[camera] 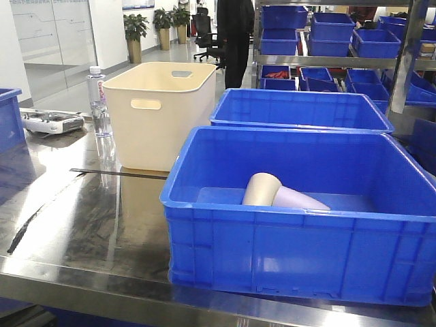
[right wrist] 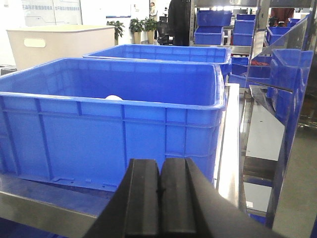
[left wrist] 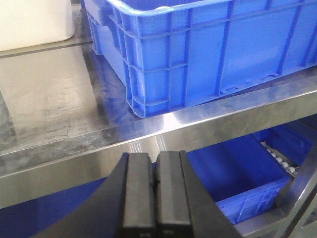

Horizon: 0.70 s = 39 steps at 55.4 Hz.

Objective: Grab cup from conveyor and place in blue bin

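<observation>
Nothing legible — the water bottle (camera: 99, 102) label's red lettering is blurred.

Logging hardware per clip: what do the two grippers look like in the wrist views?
Both look alike: the left gripper and right gripper each have two flat, matte black rectangular finger pads on black curved bases flaring outward. No cables or markings show.
</observation>
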Tool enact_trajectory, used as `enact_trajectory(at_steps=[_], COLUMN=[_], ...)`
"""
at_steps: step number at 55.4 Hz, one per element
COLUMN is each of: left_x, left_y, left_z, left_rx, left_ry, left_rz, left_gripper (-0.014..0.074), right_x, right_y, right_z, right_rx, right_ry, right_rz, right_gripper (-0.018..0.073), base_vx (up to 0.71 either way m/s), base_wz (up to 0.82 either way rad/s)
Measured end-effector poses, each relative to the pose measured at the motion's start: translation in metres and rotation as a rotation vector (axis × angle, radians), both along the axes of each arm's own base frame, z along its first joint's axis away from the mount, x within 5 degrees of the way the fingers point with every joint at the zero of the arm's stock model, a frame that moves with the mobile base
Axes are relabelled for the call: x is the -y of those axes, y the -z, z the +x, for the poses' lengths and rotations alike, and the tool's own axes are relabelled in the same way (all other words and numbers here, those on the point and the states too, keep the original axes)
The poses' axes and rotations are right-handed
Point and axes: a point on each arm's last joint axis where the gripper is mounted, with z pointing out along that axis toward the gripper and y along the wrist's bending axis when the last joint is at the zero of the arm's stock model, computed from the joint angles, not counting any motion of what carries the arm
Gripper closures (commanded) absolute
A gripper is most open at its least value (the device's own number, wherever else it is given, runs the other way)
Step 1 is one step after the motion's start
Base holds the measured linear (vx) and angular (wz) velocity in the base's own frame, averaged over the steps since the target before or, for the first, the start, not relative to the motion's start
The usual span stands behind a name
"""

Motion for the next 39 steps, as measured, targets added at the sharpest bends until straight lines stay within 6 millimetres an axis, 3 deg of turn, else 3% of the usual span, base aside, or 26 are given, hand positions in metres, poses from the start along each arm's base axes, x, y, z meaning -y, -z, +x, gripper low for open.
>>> enact_trajectory(at_steps=[26,31,39], left_x=[-0.004,-0.015,-0.039], left_y=[-0.001,0.003,0.019], left_z=[-0.002,-0.011,-0.044], left_rx=[0.066,0.143,0.266], left_ry=[-0.016,-0.061,-0.157], left_rz=[0.045,0.069,0.091], left_gripper=[0.0596,0.0596,0.0596], right_x=[0.0,0.0,0.0], right_y=[0.0,0.0,0.0], right_z=[0.0,0.0,0.0], right_rx=[0.0,0.0,0.0], right_ry=[0.001,0.001,0.001], right_rz=[-0.002,-0.002,-0.002], right_gripper=[0.0568,0.0568,0.0568], base_vx=[0.0,0.0,0.0], base_wz=[0.0,0.01,0.0])
